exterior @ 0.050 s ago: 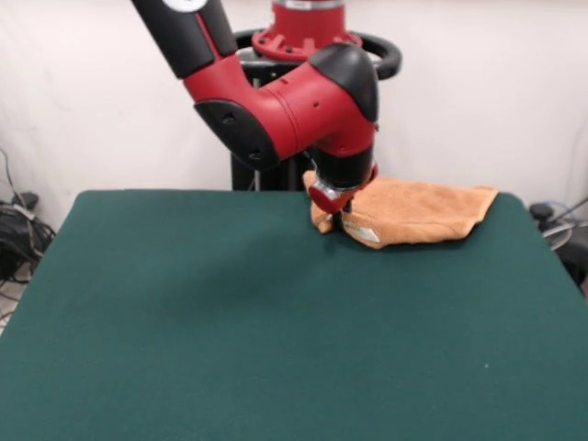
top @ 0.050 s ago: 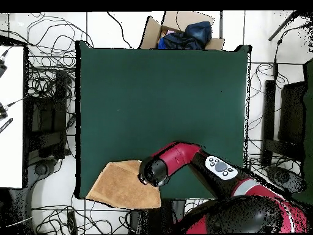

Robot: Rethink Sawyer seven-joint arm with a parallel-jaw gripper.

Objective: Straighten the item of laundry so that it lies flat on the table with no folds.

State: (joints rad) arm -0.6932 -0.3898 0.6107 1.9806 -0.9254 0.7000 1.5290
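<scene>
An orange-tan towel (exterior @ 0.050 s ago: 418, 213) is seen at the upper right of the front view, on the far right corner of the green table (exterior @ 0.050 s ago: 230, 322). It is bunched and folded over itself, not spread flat, and a small white tag (exterior @ 0.050 s ago: 366, 233) is shown on its near edge. In the overhead view the towel (top @ 0.050 s ago: 119, 183) is placed at the lower left, overhanging the corner of the table (top @ 0.050 s ago: 162, 98).

I see even, soft room light, no hard glare. Arm (exterior @ 0.050 s ago: 294, 110) casts faint diffuse shadow on table (exterior @ 0.050 s ago: 230, 303) in front view. Front pic slightly soft overall. Overhead brighter, floor near washed out.
</scene>
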